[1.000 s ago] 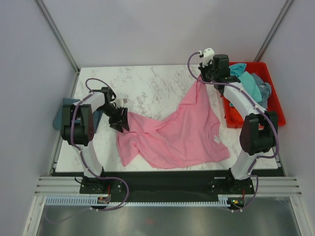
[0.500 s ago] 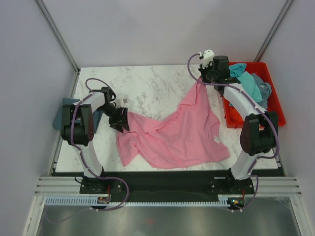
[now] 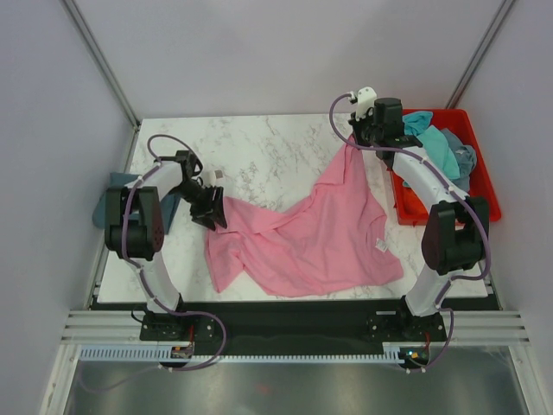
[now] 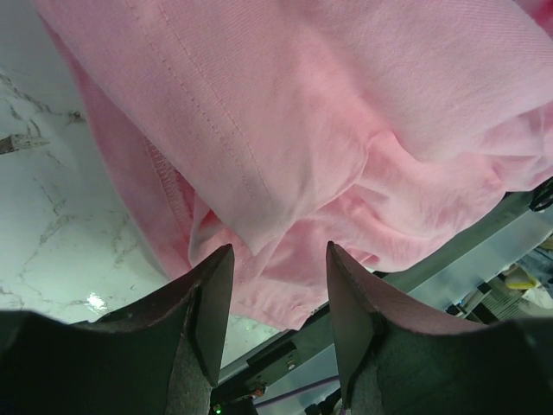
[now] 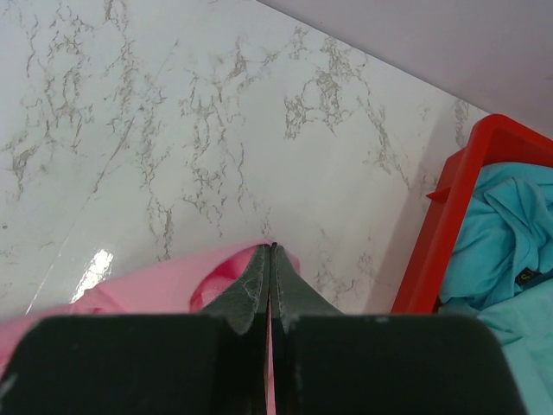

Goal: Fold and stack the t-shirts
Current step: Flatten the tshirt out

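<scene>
Left gripper (image 4: 276,303): jaws apart, nothing clamped; a fold of cloth hangs just past the fingertips (image 4: 212,303), touching or not cannot be told.
Right gripper (image 5: 270,259): fingers pressed together, pinching a corner of the pink t-shirt (image 5: 147,290) at the very tips.
Pink t-shirt, overhead view (image 3: 320,233): spread crumpled on the table (image 3: 259,147) between the two grippers. One corner is drawn up to the right gripper (image 3: 352,145), and the opposite edge lies right under the left gripper (image 3: 214,216).
Pink t-shirt, left wrist view (image 4: 302,130): bunched in layered folds just ahead of the open jaws, with a stitched hem running across the top layer.
Label (image 3: 380,245): small and white, on the pink cloth, well below the right gripper and towards the arm's base.
Crate (image 5: 449,199): red, just to the right of the right gripper, standing at the table's edge.
Turquoise t-shirt (image 5: 492,233): heaped inside the crate, to the right of the closed fingers.
Grey-blue t-shirt (image 3: 465,160): also in the crate, beyond the turquoise one from the right gripper.
Slate-blue t-shirt (image 3: 104,207): to the left of the left gripper, past the arm, at the table's left edge.
</scene>
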You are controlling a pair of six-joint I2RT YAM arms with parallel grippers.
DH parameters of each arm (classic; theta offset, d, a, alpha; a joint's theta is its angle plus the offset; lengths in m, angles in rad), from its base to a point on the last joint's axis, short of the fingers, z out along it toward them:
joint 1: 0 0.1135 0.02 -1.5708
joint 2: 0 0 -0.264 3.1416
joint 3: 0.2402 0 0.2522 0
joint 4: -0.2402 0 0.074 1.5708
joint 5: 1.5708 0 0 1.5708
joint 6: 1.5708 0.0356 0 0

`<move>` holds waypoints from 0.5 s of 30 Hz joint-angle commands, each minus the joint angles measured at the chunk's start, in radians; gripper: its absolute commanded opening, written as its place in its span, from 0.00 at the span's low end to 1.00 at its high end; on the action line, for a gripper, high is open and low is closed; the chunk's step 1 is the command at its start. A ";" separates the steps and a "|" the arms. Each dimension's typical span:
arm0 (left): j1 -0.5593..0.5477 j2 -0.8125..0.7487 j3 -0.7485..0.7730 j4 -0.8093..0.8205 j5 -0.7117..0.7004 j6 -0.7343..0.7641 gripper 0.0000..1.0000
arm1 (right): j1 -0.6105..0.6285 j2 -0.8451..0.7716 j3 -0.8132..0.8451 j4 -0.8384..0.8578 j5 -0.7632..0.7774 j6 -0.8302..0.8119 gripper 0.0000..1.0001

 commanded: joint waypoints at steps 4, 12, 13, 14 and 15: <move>0.003 -0.120 0.039 -0.002 0.070 -0.018 0.54 | 0.005 -0.049 -0.004 0.038 0.006 -0.007 0.00; 0.000 -0.140 0.035 -0.021 0.064 -0.017 0.02 | 0.008 -0.043 -0.004 0.041 0.001 -0.001 0.00; 0.000 -0.139 0.032 -0.021 0.064 -0.017 0.02 | 0.006 -0.044 -0.001 0.043 0.001 -0.001 0.00; 0.000 -0.139 0.029 -0.021 0.064 -0.017 0.02 | 0.006 -0.043 0.000 0.044 0.001 0.000 0.00; 0.000 -0.136 0.028 -0.021 0.064 -0.017 0.02 | 0.006 -0.043 0.000 0.043 0.001 -0.003 0.00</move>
